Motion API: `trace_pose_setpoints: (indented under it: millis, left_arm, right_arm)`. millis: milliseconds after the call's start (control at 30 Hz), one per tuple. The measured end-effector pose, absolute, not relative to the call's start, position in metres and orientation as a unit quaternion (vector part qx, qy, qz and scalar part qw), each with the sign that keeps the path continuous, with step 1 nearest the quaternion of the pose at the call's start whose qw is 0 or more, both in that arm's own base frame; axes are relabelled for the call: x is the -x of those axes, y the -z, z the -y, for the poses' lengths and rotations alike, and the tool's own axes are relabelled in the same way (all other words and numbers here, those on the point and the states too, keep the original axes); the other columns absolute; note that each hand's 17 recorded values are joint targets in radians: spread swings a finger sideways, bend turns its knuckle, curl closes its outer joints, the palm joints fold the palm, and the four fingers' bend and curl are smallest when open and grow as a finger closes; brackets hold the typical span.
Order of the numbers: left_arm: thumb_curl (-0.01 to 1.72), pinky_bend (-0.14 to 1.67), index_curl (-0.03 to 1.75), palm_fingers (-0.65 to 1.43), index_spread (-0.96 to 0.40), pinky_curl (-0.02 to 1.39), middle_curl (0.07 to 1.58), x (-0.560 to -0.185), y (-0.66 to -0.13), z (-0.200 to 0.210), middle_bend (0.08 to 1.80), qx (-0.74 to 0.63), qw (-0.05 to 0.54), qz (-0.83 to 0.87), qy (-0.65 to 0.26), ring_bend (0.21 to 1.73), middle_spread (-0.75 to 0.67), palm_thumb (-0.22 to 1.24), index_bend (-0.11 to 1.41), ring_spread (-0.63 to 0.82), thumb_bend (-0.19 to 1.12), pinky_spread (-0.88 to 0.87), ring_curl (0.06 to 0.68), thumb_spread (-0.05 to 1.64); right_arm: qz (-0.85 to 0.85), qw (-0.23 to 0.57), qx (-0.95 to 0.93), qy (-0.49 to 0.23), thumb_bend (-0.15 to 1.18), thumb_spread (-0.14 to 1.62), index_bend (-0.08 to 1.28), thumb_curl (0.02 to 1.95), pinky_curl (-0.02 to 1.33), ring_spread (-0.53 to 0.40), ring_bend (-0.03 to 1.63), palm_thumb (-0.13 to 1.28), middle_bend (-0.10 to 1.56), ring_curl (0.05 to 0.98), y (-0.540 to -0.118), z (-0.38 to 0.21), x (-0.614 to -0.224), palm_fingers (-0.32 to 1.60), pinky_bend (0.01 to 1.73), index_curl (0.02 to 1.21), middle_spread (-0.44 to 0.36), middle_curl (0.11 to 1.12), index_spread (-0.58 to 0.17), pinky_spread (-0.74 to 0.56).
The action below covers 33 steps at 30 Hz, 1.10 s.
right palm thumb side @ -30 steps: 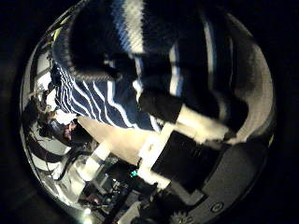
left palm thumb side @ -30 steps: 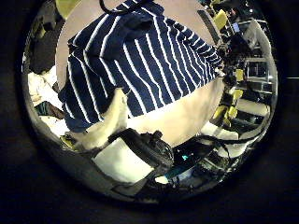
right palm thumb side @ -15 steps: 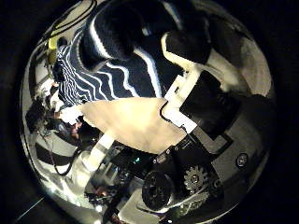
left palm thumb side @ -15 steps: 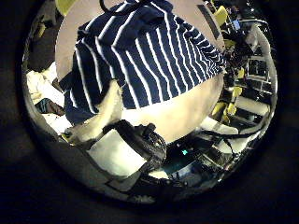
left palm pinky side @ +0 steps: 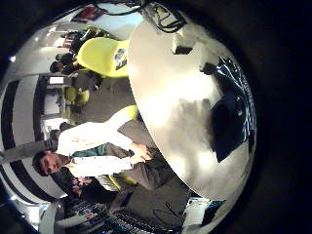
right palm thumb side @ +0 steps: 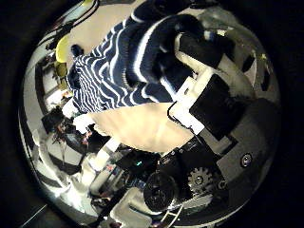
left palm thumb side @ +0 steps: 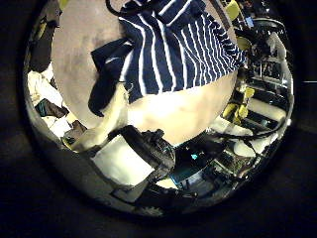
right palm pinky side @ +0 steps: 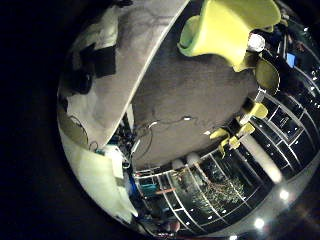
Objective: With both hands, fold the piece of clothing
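In the left thumb side palm view the striped garment [left palm thumb side: 173, 50] lies on the round table [left palm thumb side: 188, 109]. Its near edge is bunched and raised at one of my left hand's fingertips [left palm thumb side: 121, 99]. My left hand [left palm thumb side: 129, 149] pinches that edge. In the right thumb side palm view the garment [right palm thumb side: 109, 76] fills much of the picture. My right hand [right palm thumb side: 204, 95] has its fingers [right palm thumb side: 185, 43] curled round a bunch of the cloth, which is close to the palm. The rest of the garment trails down to the table [right palm thumb side: 133, 123].
The right little finger side palm view shows the table's edge [right palm pinky side: 120, 80], the floor and another chair [right palm pinky side: 225, 30].
The garment's near edge has been drawn up and folded inwards at my left hand, so less cloth lies flat. My right hand has kept its hold and lifted its bunch of cloth.
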<state>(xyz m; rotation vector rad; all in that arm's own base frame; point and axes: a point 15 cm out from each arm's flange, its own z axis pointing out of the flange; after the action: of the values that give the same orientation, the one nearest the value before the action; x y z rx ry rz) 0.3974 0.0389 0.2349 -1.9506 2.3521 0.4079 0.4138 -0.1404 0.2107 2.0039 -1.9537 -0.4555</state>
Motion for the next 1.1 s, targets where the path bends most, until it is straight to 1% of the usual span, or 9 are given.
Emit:
trace_pose_setpoints:
  millis: [100, 167, 267, 433, 567, 733, 900, 1000, 1100]
  left_arm:
    - [0.35, 0.49, 0.53, 0.27, -0.06, 0.36, 0.39, -0.396, -0.236, -0.041, 0.19, 0.635, 0.030, -0.761, -0.131, 0.71, 0.09, 0.55, 0.19, 0.01, -0.02, 0.07, 0.256, 1.11]
    - [0.35, 0.49, 0.53, 0.27, -0.06, 0.35, 0.39, -0.393, -0.237, -0.046, 0.19, 0.638, 0.030, -0.758, -0.131, 0.71, 0.09, 0.55, 0.19, 0.02, -0.02, 0.07, 0.256, 1.11]
    - [0.35, 0.49, 0.53, 0.27, -0.06, 0.35, 0.39, -0.391, -0.237, -0.053, 0.19, 0.642, 0.029, -0.755, -0.133, 0.71, 0.09, 0.55, 0.20, 0.02, -0.02, 0.07, 0.255, 1.11]
    - [0.35, 0.49, 0.53, 0.27, -0.06, 0.35, 0.39, -0.387, -0.233, -0.061, 0.19, 0.645, 0.023, -0.752, -0.134, 0.71, 0.09, 0.55, 0.19, 0.02, -0.02, 0.07, 0.254, 1.12]
    - [0.35, 0.50, 0.53, 0.27, -0.06, 0.35, 0.38, -0.387, -0.233, -0.068, 0.18, 0.650, 0.022, -0.748, -0.132, 0.70, 0.09, 0.55, 0.19, 0.02, -0.02, 0.07, 0.253, 1.12]
    - [0.35, 0.50, 0.53, 0.28, -0.06, 0.35, 0.38, -0.386, -0.238, -0.071, 0.19, 0.653, 0.025, -0.746, -0.126, 0.70, 0.09, 0.55, 0.19, 0.02, -0.02, 0.07, 0.252, 1.12]
    - [0.34, 0.50, 0.53, 0.28, -0.06, 0.35, 0.38, -0.383, -0.246, -0.073, 0.19, 0.661, 0.026, -0.740, -0.116, 0.70, 0.08, 0.56, 0.19, 0.01, -0.02, 0.06, 0.251, 1.12]
    - [0.34, 0.49, 0.53, 0.29, -0.06, 0.35, 0.39, -0.382, -0.254, -0.074, 0.19, 0.674, 0.024, -0.732, -0.100, 0.70, 0.08, 0.56, 0.19, 0.01, -0.02, 0.06, 0.250, 1.12]
    - [0.34, 0.49, 0.52, 0.29, -0.07, 0.35, 0.39, -0.379, -0.261, -0.075, 0.19, 0.684, 0.024, -0.724, -0.086, 0.70, 0.08, 0.56, 0.19, 0.01, -0.02, 0.05, 0.248, 1.12]
  right_arm:
    - [0.677, 0.121, -0.708, 0.162, 0.09, 1.23, 0.99, 0.63, 0.89, -0.242, 1.37, 1.01, 1.23, 0.737, -0.222, 0.123, -0.419, 1.00, 1.27, 0.94, -0.185, 0.89, -0.354, -0.21]
    - [0.671, 0.082, -0.717, 0.169, 0.09, 1.23, 1.00, 0.65, 0.92, -0.242, 1.37, 1.02, 1.24, 0.747, -0.233, 0.103, -0.425, 1.01, 1.26, 0.95, -0.183, 0.89, -0.348, -0.21]
    - [0.656, 0.035, -0.736, 0.163, 0.08, 1.22, 1.01, 0.68, 0.95, -0.243, 1.37, 1.03, 1.25, 0.756, -0.261, 0.070, -0.434, 1.02, 1.26, 0.95, -0.181, 0.89, -0.340, -0.20]
    - [0.615, 0.016, -0.777, 0.133, 0.07, 1.20, 1.02, 0.71, 0.99, -0.241, 1.37, 1.03, 1.25, 0.768, -0.308, 0.012, -0.434, 1.03, 1.24, 0.95, -0.176, 0.89, -0.329, -0.19]
    - [0.581, 0.014, -0.805, 0.120, 0.05, 1.19, 1.02, 0.75, 1.02, -0.241, 1.36, 1.03, 1.25, 0.776, -0.327, -0.036, -0.431, 1.05, 1.22, 0.94, -0.173, 0.89, -0.319, -0.18]
    - [0.552, 0.003, -0.829, 0.092, 0.04, 1.19, 1.02, 0.79, 1.05, -0.240, 1.35, 1.03, 1.25, 0.784, -0.356, -0.105, -0.437, 1.07, 1.20, 0.93, -0.169, 0.88, -0.310, -0.18]
    - [0.523, 0.002, -0.849, 0.080, 0.03, 1.18, 1.01, 0.82, 1.07, -0.237, 1.34, 1.03, 1.25, 0.788, -0.360, -0.184, -0.451, 1.08, 1.18, 0.93, -0.166, 0.88, -0.305, -0.18]
    - [0.496, 0.014, -0.864, 0.083, 0.02, 1.18, 1.01, 0.83, 1.08, -0.236, 1.34, 1.03, 1.26, 0.789, -0.337, -0.238, -0.449, 1.08, 1.17, 0.92, -0.164, 0.87, -0.301, -0.18]
    - [0.486, 0.003, -0.871, 0.073, 0.00, 1.17, 1.02, 0.85, 1.09, -0.235, 1.34, 1.02, 1.26, 0.790, -0.316, -0.273, -0.456, 1.09, 1.16, 0.91, -0.162, 0.87, -0.297, -0.18]
